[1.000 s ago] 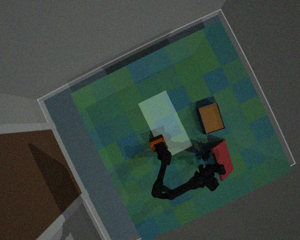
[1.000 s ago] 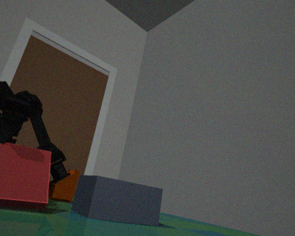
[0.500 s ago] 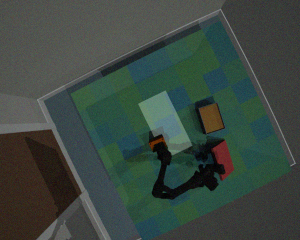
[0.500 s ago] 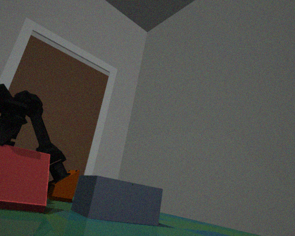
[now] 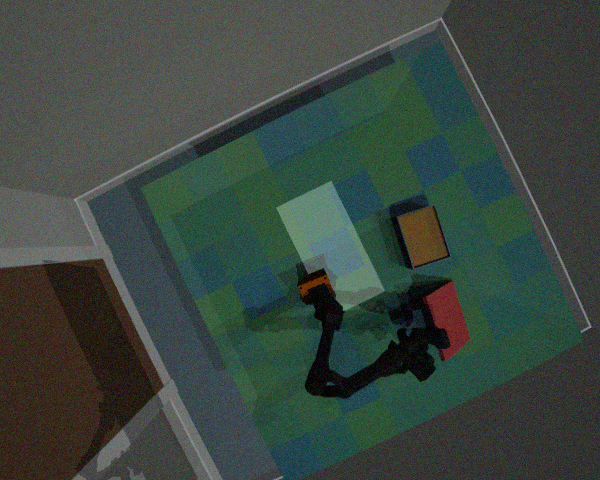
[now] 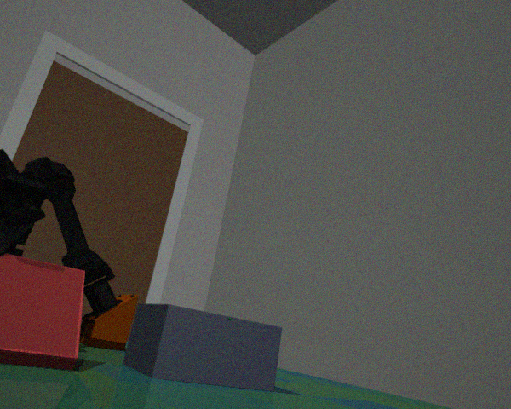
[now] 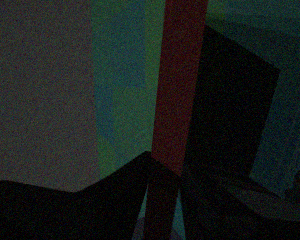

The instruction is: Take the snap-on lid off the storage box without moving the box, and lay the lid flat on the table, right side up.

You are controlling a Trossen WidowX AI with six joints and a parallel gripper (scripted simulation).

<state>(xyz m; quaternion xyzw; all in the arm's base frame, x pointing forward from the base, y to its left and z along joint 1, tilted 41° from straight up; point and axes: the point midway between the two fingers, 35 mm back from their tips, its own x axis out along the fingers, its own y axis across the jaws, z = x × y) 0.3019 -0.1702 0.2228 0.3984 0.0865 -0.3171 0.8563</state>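
Item: red lid (image 5: 453,316) (image 6: 31,308) (image 7: 179,85), steeply tilted, lower right from above, edge pinched in gripper (image 5: 441,336) (image 6: 9,252) (image 7: 166,160); early release could topple it wrong side up

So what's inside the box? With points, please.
In the box (image 5: 423,236) an orange-brown surface shows within the rim; the exterior view sees only its outer walls. Anything under that surface can't be seen.

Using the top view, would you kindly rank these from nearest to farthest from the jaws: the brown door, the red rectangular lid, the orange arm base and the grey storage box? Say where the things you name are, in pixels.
1. Red rectangular lid (image 5: 454,317) (image 6: 26,308) (image 7: 180,85): held in the jaws.
2. Grey storage box (image 5: 401,237) (image 6: 215,348): above them in the picture.
3. Orange arm base (image 5: 316,283) (image 6: 115,323): upper left.
4. Brown door (image 5: 31,320) (image 6: 110,175): far left.
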